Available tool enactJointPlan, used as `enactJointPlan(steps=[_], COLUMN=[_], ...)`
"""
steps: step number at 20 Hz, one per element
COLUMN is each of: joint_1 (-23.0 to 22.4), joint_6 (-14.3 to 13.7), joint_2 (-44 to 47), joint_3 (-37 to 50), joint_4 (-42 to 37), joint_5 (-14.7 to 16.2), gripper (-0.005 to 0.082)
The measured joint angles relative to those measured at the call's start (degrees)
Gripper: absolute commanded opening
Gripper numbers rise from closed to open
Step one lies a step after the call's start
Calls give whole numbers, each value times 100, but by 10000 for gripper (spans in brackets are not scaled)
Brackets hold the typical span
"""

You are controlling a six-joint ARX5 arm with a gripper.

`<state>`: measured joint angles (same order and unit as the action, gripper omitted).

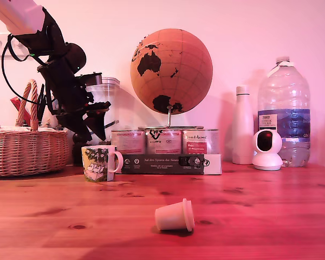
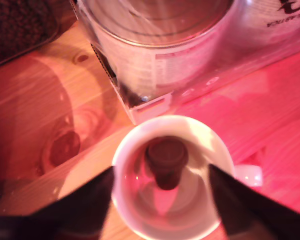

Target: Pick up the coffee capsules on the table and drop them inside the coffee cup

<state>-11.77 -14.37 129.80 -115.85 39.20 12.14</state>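
Note:
The coffee cup (image 1: 99, 162) stands on the wooden table toward the exterior view's left, its handle pointing to that view's right. My gripper (image 1: 93, 135) hangs open just above it. In the wrist view the two dark fingers (image 2: 90, 200) straddle the cup's white rim (image 2: 165, 120), and a dark brown capsule (image 2: 165, 160) shows inside the cup. A cream-white capsule (image 1: 175, 215) lies on its side near the table's front, well apart from the cup.
A wicker basket (image 1: 27, 151) sits left of the cup in the exterior view. Behind the cup are three tins (image 1: 163, 142) on a black box (image 1: 170, 162), and a globe (image 1: 170, 70). A white bottle (image 1: 242, 127), a small camera (image 1: 267, 149) and a water bottle (image 1: 284, 108) stand at the right.

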Motion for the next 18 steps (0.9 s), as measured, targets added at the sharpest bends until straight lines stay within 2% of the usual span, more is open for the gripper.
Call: enactJointPlan(steps=[3, 8, 10, 11, 12, 18], joint_1=[-7, -15, -13, -13, -13, -13], joint_6=[-20, -83, -269, -269, -433, -492], joint_2=[0, -2, -39, -83, -160, -962], joint_3=[-2, -20, -24, -26, -26, -28], joint_4=[103, 686, 1060, 1172, 1309, 1628], joint_5=[140, 214, 302, 378, 409, 415], gripper=[545, 88, -11, -24, -24, -24])
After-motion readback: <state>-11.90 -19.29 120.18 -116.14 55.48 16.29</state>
